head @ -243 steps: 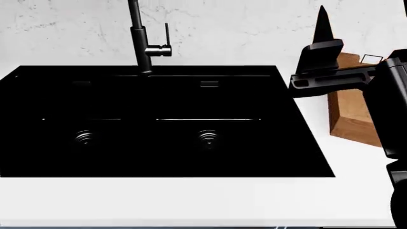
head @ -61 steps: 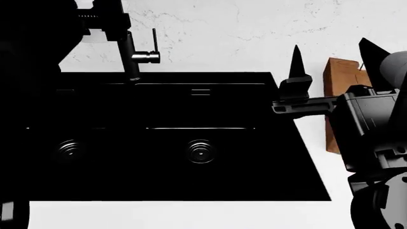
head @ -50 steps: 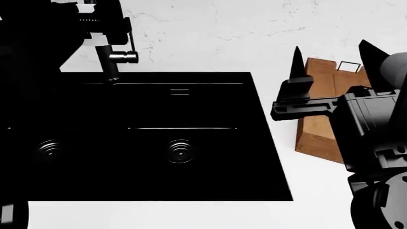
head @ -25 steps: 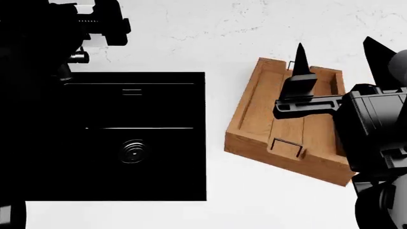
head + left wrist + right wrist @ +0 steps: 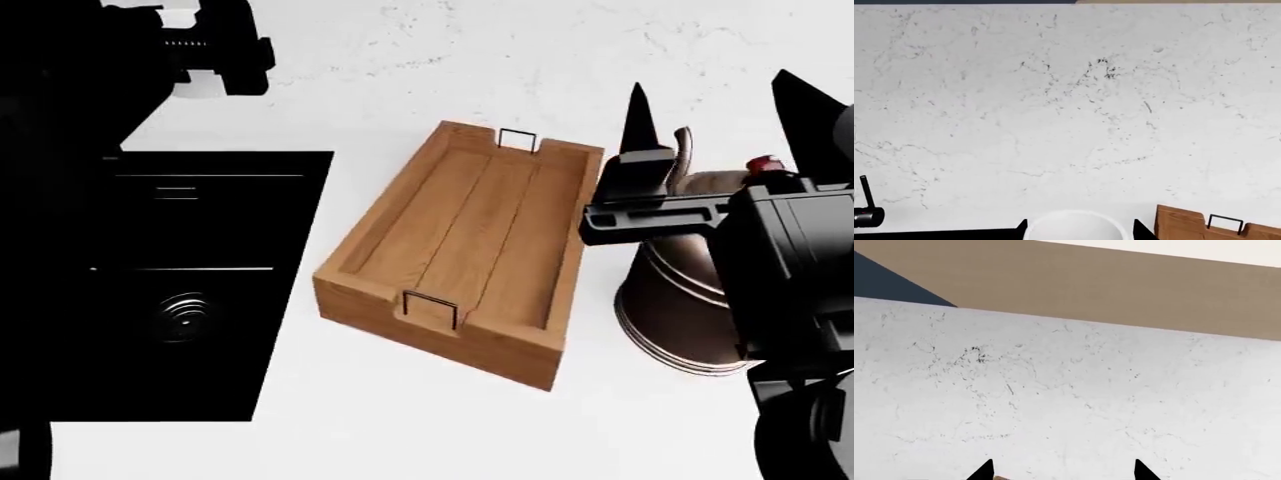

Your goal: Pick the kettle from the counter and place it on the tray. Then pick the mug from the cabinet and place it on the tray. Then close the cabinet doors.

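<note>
The wooden tray [image 5: 454, 235] lies empty on the white counter [image 5: 400, 440], right of the black sink. Its end also shows in the left wrist view [image 5: 1187, 226]. The silvery kettle [image 5: 674, 300] stands on the counter just right of the tray, half hidden behind my right arm; its red knob [image 5: 761, 164] peeks out. My right gripper [image 5: 721, 125] hangs open above the kettle, nothing between its fingers. My left gripper [image 5: 200, 50] is raised over the sink, jaws wide apart. A white rounded shape shows between its tips; I cannot tell what it is. Part of the cabinet shows as the tan panel above the wall.
The double sink [image 5: 160, 300] fills the left of the head view. A faucet [image 5: 866, 212] stands at its back. A marbled white wall [image 5: 1067, 390] rises behind the counter, with a tan panel [image 5: 1121, 285] above it.
The head view has swung right: the sink slid left, the tray moved to the middle, and the kettle came into view. Both arms keep their places in the view.
</note>
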